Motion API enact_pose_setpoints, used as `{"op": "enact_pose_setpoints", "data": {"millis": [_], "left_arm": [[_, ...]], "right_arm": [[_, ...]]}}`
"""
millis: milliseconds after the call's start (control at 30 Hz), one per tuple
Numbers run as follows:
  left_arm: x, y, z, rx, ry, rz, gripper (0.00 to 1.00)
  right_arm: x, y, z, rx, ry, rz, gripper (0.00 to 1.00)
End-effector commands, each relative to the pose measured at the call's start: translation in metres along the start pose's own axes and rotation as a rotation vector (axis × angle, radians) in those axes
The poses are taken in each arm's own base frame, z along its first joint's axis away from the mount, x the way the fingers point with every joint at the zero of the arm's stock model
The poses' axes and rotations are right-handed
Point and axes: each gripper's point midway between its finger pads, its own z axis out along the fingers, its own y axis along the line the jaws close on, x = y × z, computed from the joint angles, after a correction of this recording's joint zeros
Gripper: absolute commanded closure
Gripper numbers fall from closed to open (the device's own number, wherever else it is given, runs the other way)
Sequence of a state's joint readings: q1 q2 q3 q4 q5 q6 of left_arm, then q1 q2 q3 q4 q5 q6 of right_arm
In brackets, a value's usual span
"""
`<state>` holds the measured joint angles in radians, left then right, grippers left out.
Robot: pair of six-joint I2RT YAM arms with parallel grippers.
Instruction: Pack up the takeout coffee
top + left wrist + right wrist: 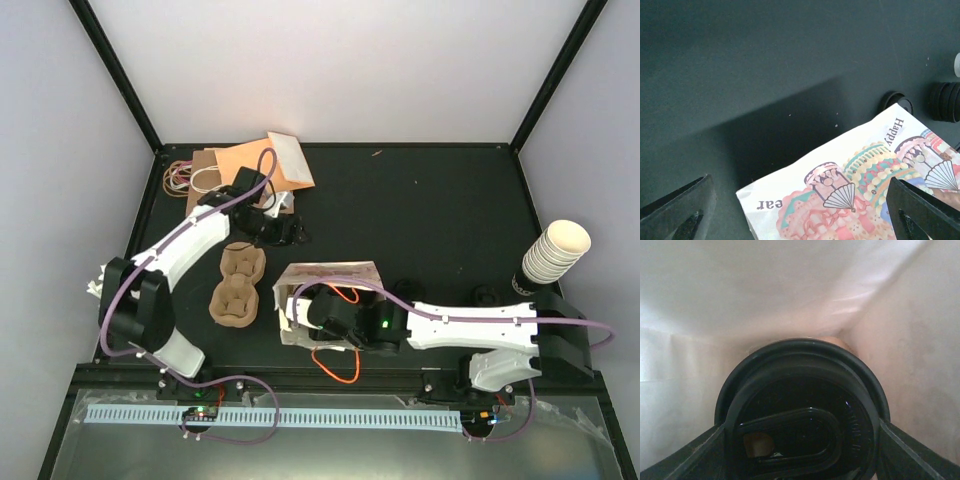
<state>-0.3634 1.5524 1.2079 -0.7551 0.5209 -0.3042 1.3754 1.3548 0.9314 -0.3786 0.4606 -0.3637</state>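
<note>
The takeout coffee (800, 405) fills the right wrist view: a black sip lid with a sliver of tan cup rim behind it. It sits inside a white paper bag (790, 285). My right gripper (800, 445) is shut on the cup, one finger on each side of the lid. From above, the printed white bag (325, 283) lies on its side mid-table. The right gripper (312, 312) reaches into its mouth and the cup is hidden there. My left gripper (278, 232) is open and holds nothing. It hovers just behind the bag, whose printed corner (860, 190) shows below its spread fingers (682, 210).
A stack of nested cream cups (555, 250) leans at the right edge. A two-cup pulp carrier lies left of the bag. Orange and brown paper bags (265, 162) are piled at the back left. Loose black lids (408, 290) rest right of the bag.
</note>
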Motion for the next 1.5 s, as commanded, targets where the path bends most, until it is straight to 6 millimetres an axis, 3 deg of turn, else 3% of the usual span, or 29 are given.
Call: {"op": "enact_pose_setpoints", "data": {"millis": [0,233,433,633,1100,1467], "left_arm": [[-0.025,-0.021,0.002,0.098,-0.032,0.080,0.07],[-0.010,-0.020,0.032,0.116,0.065,0.092,0.13],[0.005,-0.013,0.046,0.112,0.119,0.089,0.15],[0.016,-0.012,0.053,0.121,0.160,0.087,0.18],[0.047,-0.017,0.076,0.163,0.279,0.087,0.27],[0.062,-0.019,0.079,0.188,0.341,0.093,0.33]], "right_arm": [[0.002,0.002,0.008,0.059,0.030,-0.051,0.60],[0.000,0.010,0.014,0.067,0.048,-0.096,0.60],[-0.004,0.016,0.014,0.111,0.054,-0.126,0.61],[-0.001,0.008,0.016,0.181,0.076,-0.144,0.61],[0.014,0.018,0.017,0.154,0.081,-0.169,0.62],[0.019,0.019,0.028,0.183,0.105,-0.217,0.63]]}}
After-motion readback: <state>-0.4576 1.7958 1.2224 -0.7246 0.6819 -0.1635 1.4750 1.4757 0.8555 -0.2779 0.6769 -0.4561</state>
